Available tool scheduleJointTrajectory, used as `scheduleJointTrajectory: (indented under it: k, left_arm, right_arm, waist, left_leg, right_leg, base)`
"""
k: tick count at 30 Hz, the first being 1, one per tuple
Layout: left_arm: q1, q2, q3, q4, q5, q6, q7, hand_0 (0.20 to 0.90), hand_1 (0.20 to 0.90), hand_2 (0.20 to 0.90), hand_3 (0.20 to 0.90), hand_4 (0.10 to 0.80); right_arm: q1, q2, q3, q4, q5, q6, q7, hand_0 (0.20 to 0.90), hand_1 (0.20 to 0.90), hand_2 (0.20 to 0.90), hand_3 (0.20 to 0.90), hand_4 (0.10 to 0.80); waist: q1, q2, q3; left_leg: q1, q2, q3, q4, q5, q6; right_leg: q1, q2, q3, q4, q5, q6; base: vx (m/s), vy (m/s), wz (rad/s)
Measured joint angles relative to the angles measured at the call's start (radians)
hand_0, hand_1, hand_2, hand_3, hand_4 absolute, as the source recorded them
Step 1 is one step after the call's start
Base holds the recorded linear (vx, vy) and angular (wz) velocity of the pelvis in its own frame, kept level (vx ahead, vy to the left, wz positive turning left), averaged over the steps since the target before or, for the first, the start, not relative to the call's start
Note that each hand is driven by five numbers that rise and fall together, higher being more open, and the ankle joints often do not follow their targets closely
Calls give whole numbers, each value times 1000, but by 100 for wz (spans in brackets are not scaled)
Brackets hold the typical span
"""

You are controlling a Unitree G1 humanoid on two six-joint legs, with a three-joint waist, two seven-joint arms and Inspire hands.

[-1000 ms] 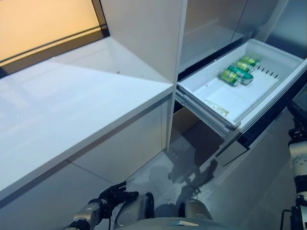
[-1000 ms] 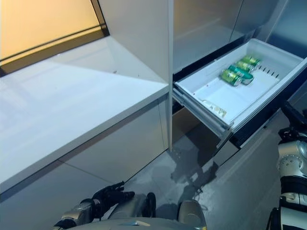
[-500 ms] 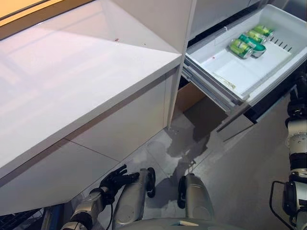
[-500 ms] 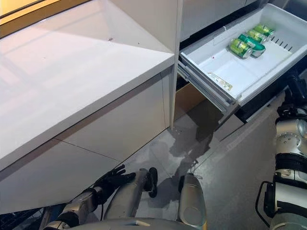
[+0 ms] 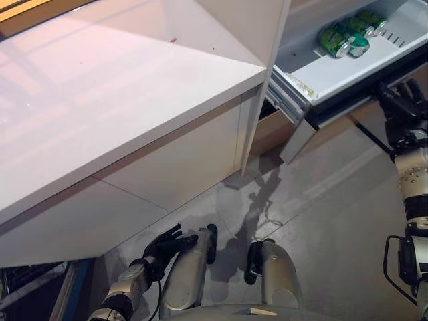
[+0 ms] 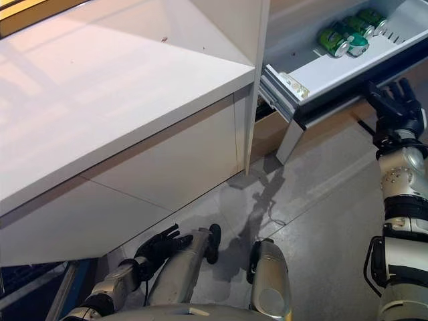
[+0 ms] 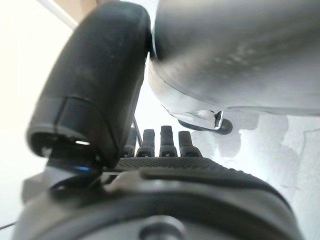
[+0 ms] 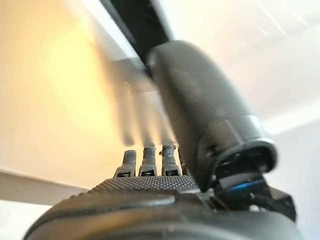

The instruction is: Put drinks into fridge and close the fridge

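Green cans lie side by side at the back of a white fridge drawer that stands pulled out at the upper right. My right hand is open with straight, spread fingers, raised just under the drawer's dark front edge. I cannot tell whether it touches the edge. Its straight fingers also show in the right wrist view. My left hand hangs low on my left, open and empty. Its fingers are straight in the left wrist view.
A long white counter runs along my left, with white cabinet fronts under it. A tall white side panel divides it from the fridge. A brown compartment shows below the drawer. The floor is grey.
The camera has tipped down and shifted. My right hand has moved across, slightly downward, to the drawer's front. The drawer looks a little further in. The left hand stays low.
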Motion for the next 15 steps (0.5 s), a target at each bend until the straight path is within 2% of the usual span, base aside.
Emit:
scheduleJointTrajectory:
  k: [4,7,10,15]
  left_arm:
    - [0,-1,1,-18,0,0,-4,900,900,900,900,800]
    - [-2,-2,2,-18,0,0,-19,900,900,900,900,800]
    - [-10,-2,1,-21,0,0,-30,900,900,900,900,800]
    - [-14,0,5,-48,1,1,-39,900,900,900,900,800]
  right_arm:
    - [-57,-2,23,24,-9,35,29,900,900,900,900,800]
    - [-60,3,107,28,-40,85,64,900,900,900,900,800]
    - [-60,47,166,35,-44,129,90,900,900,900,900,800]
    - [-59,87,160,36,-51,130,93,900,900,900,900,800]
  waist:
    - [37,14,12]
    - [62,15,13]
    - [88,15,20]
    - [123,25,59]
  left_leg:
    - [2,-4,-31,0,9,-13]
    - [8,-6,-54,-3,11,-22]
    - [9,-9,-72,-12,17,-31]
    - [21,-18,-89,-27,30,-34]
  right_leg:
    - [17,-11,-39,10,-14,-16]
    - [33,-11,-63,11,-27,-25]
    - [38,-12,-79,11,-31,-32]
    - [54,-19,-95,9,-34,-37]
  base:
    - [87,-68,25]
    - [53,-42,22]
    - [38,-36,17]
    - [3,-16,11]
